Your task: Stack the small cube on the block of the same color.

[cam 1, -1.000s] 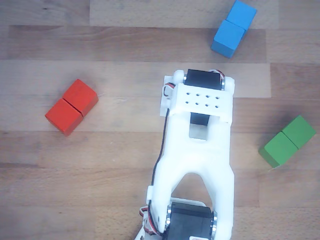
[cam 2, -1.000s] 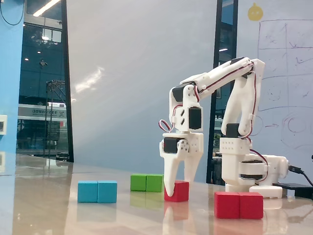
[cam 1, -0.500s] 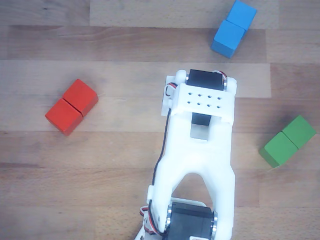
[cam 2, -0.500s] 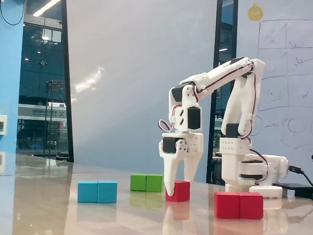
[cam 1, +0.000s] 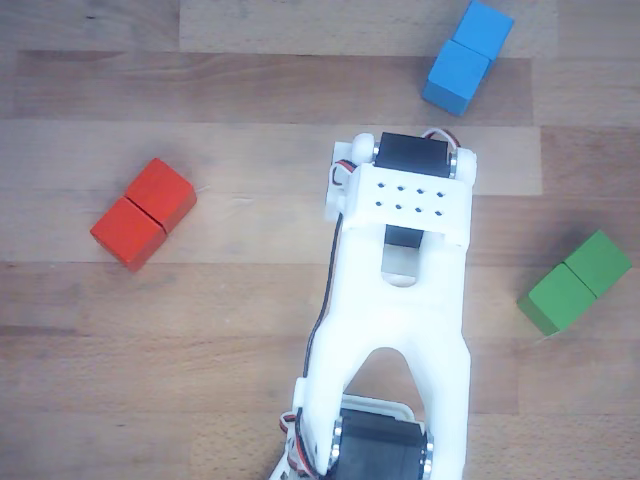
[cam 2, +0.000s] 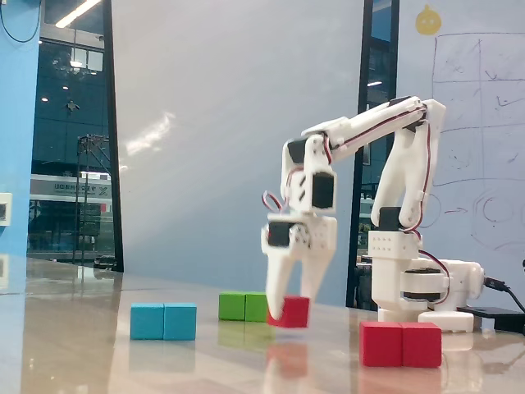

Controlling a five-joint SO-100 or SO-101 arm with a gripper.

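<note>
the fingers grip the small red cube by opposite flat faces, apparently just clear of the worktop; it looks light, rigid, possibly slippery. the red double block sits nearby.

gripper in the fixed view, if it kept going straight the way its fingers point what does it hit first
The gripper points down, holding the small cube just above the table. Straight on, the cube would meet bare tabletop first; no other block appears beneath it, though depth is uncertain.

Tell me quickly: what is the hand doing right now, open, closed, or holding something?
Hand: closed on the small cube, lifted just clear of the table.
</note>
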